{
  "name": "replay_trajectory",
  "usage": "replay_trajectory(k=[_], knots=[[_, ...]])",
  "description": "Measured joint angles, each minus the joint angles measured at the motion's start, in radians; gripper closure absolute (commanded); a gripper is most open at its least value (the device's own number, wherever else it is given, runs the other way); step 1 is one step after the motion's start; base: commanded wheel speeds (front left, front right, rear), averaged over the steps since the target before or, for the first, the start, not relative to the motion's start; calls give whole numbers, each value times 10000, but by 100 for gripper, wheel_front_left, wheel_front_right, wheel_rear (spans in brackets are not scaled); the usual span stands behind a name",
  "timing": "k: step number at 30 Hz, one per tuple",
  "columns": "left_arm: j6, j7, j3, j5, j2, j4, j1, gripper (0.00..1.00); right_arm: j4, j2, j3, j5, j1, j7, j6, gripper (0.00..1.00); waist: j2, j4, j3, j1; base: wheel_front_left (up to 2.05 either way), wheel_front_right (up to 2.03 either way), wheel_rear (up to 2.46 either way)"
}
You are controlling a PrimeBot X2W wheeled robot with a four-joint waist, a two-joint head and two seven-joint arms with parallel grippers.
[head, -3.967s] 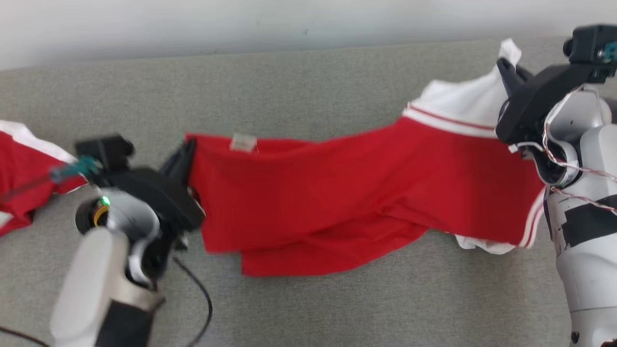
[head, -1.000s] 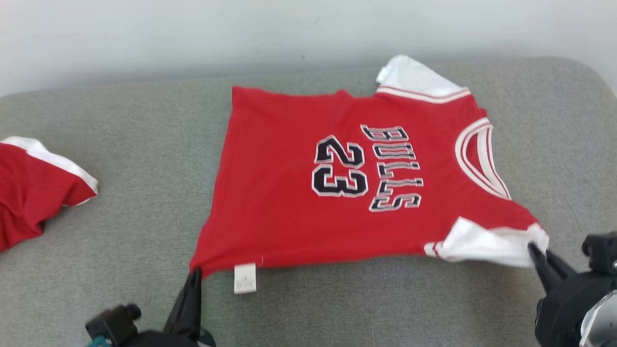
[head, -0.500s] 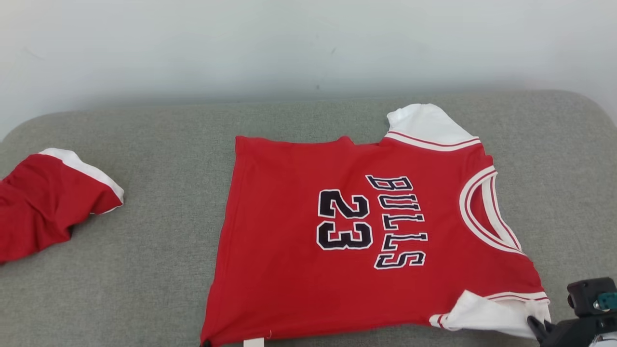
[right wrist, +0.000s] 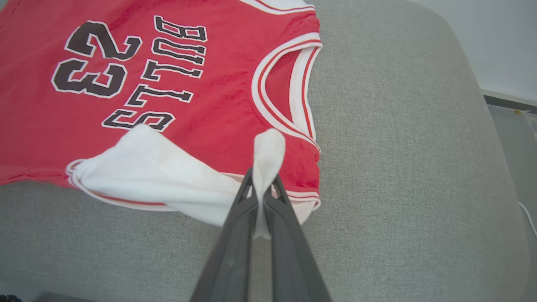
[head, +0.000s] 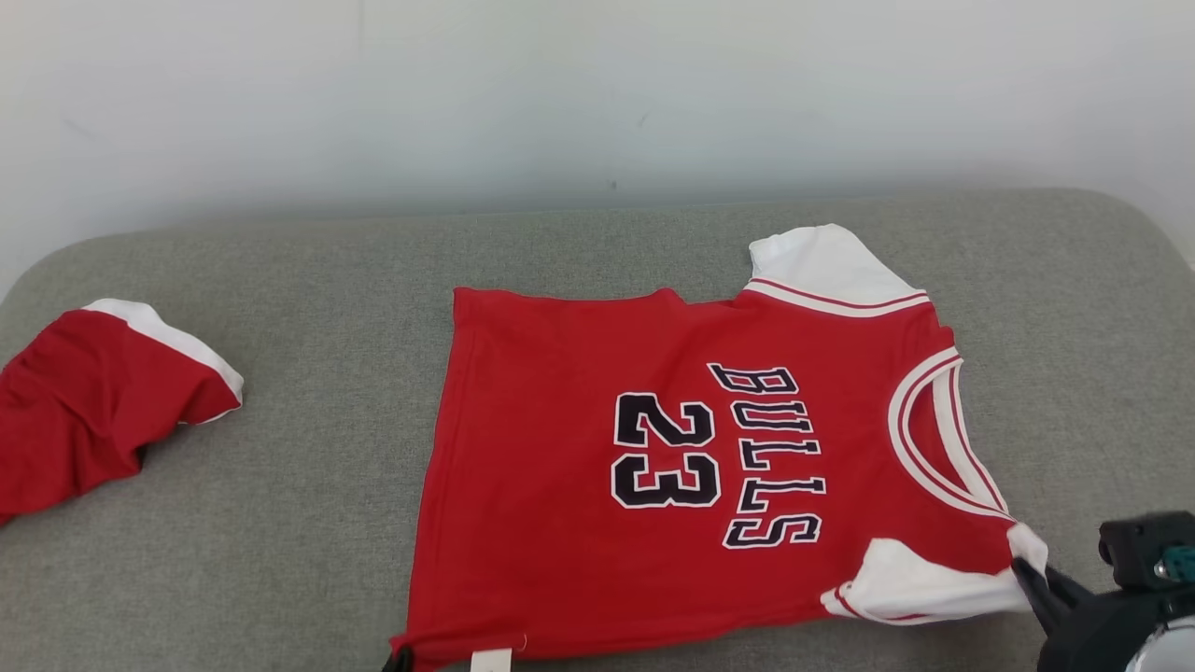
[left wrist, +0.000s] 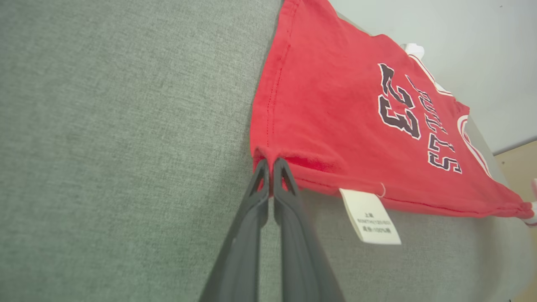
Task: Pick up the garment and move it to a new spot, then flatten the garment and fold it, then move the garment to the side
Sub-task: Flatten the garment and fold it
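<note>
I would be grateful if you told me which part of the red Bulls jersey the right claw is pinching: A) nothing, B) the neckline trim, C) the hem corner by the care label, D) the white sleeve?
D: in the right wrist view the right claw is shut on the white sleeve of the jersey, with white cloth bunched between its fingers.

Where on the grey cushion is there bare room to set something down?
Bare: the gap between the crumpled red garment and the jersey; the strip behind the jersey up to the wall; right of its collar. Crowded: the near edge, where the left gripper and right gripper pinch the jersey.
</note>
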Motion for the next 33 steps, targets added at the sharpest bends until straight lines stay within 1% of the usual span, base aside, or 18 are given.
replay_trajectory(k=[3, 4, 7, 12, 16, 20, 25, 29, 33], knots=[[-10, 38, -29, 48, -44, 2, -377, 100, 314, -182, 270, -33, -466, -525, 0, 100, 0, 9, 33, 0, 0, 0, 0], [-90, 40, -46, 84, -46, 56, -510, 100, 401, -236, 376, -42, -638, -748, 0, 100, 0, 10, 54, 0, 0, 0, 0], [-146, 36, -86, 201, -100, 347, -1018, 100, 826, -426, 688, -50, -1241, -1233, 0, 100, 0, 23, 143, 1, 0, 0, 0], [-253, -27, -136, 355, -362, 941, -1930, 100, 1816, -744, 1181, 109, -2292, -2025, 0, 100, 0, 57, 343, 1, 0, 0, 0], [-238, -211, -77, 456, -512, 1417, -2610, 100, 2564, -955, 1707, 199, -3071, -2612, 0, 100, 0, 77, 565, 1, 0, 0, 0], [-174, -362, -31, 554, -593, 1898, -3147, 100, 3210, -1269, 2328, 245, -3911, -3488, -2, 100, 0, 87, 828, 2, 0, 0, 0], [-245, -560, -12, 594, -692, 2326, -3658, 100, 3965, -1511, 2731, 326, -4613, -4431, 0, 100, 1, 118, 1134, 2, 0, 0, 0], [-337, -640, -71, 702, -738, 2592, -4026, 100, 4495, -1567, 2878, 366, -4909, -4798, 0, 100, 1, 152, 1328, 2, 0, 0, 0], [-426, -679, -184, 865, -752, 2842, -4400, 100, 4963, -1570, 2982, 387, -5092, -4924, 0, 100, 1, 172, 1483, 2, 0, 0, 0]])
